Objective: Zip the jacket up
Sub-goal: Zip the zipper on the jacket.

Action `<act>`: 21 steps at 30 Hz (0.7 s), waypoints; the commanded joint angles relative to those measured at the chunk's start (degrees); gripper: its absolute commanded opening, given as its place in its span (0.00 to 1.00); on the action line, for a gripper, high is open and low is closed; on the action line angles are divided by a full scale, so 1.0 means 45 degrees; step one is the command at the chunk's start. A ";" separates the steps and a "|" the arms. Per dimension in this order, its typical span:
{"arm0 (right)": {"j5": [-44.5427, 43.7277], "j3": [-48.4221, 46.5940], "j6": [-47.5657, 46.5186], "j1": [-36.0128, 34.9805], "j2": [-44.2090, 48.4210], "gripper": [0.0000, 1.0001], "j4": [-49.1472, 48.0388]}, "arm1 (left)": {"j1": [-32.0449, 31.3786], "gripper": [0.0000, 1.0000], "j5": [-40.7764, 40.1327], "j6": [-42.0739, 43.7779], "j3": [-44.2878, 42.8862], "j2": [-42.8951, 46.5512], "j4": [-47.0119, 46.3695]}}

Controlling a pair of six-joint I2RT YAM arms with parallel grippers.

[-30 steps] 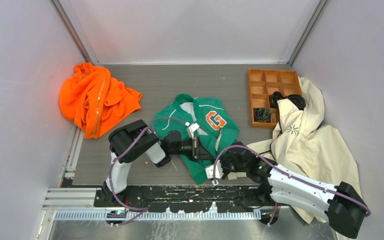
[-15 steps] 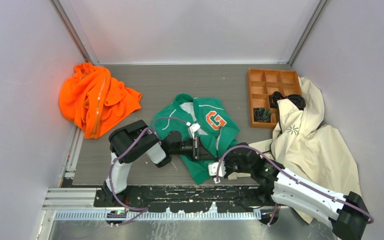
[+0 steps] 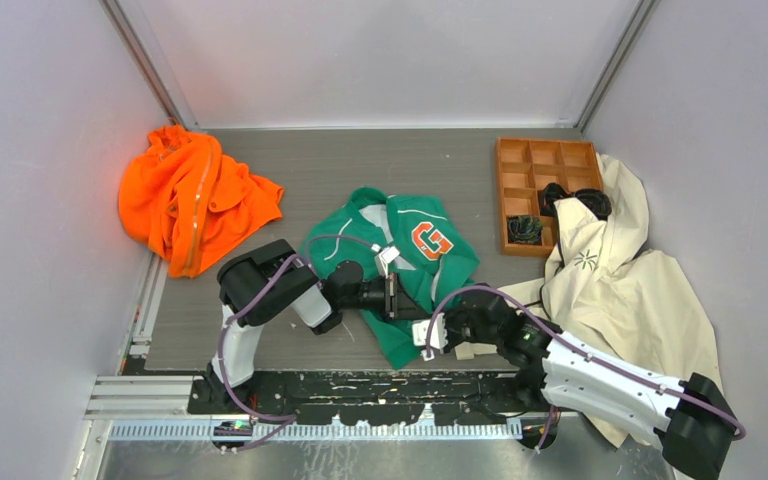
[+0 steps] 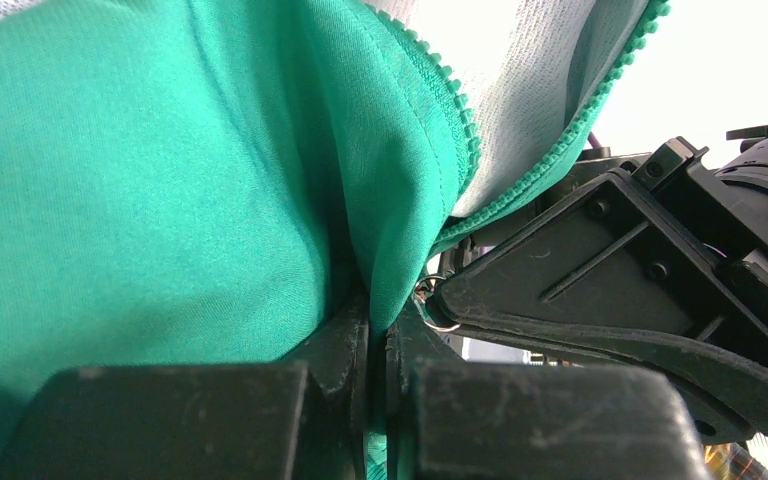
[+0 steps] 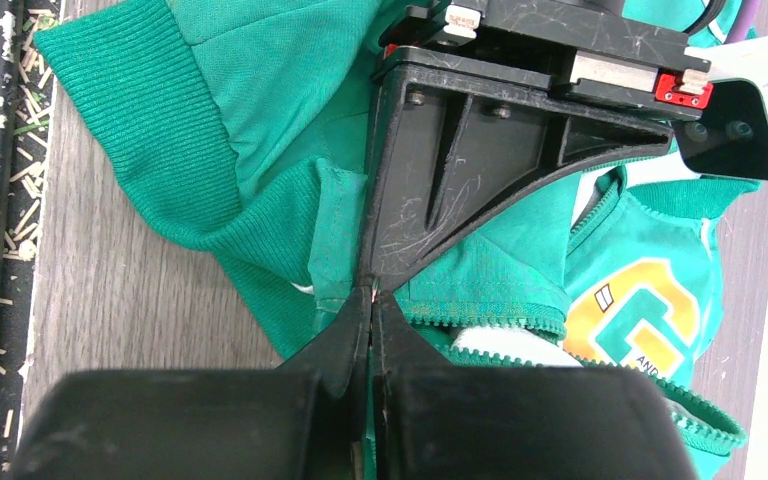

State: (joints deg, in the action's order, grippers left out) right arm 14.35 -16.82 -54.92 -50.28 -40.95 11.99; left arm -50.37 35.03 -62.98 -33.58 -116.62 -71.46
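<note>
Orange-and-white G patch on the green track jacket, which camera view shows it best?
The top external view: the orange-and-white G patch sits whole and face-up on the green track jacket. The right wrist view shows it closer but skewed, low at the right. The left wrist view misses it.

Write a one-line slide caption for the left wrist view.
Left jaws pinch the green jacket beside its open zipper teeth, right jaws close by.

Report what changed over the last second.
The right fingers rose slightly and turned a little. Both pairs stayed clamped on the jacket, which did not move; the left arm held still.
</note>
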 commanded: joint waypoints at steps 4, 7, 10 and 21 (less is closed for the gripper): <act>-0.0307 -0.0425 0.0231 -0.0052 -0.0183 0.06 -0.0460 | -0.0097 0.00 0.0278 0.0034 -0.0121 0.0237 -0.0620; -0.0365 -0.0447 0.0231 -0.0041 -0.0269 0.07 -0.0366 | -0.0096 0.00 0.0268 0.0045 -0.0114 0.0244 -0.0623; -0.0394 -0.0424 0.0231 -0.0056 -0.0339 0.09 -0.0350 | -0.0096 0.00 0.0295 0.0047 -0.0125 0.0246 -0.0624; -0.0726 -0.0376 0.0250 -0.0056 -0.0566 0.11 -0.0459 | -0.0122 0.00 0.0302 0.0051 -0.0125 0.0231 -0.0624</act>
State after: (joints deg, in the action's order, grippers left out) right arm 12.58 -16.84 -54.81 -50.30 -43.16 11.57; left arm -50.46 34.76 -62.83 -33.58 -116.62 -71.00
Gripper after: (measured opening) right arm 0.110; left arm 0.033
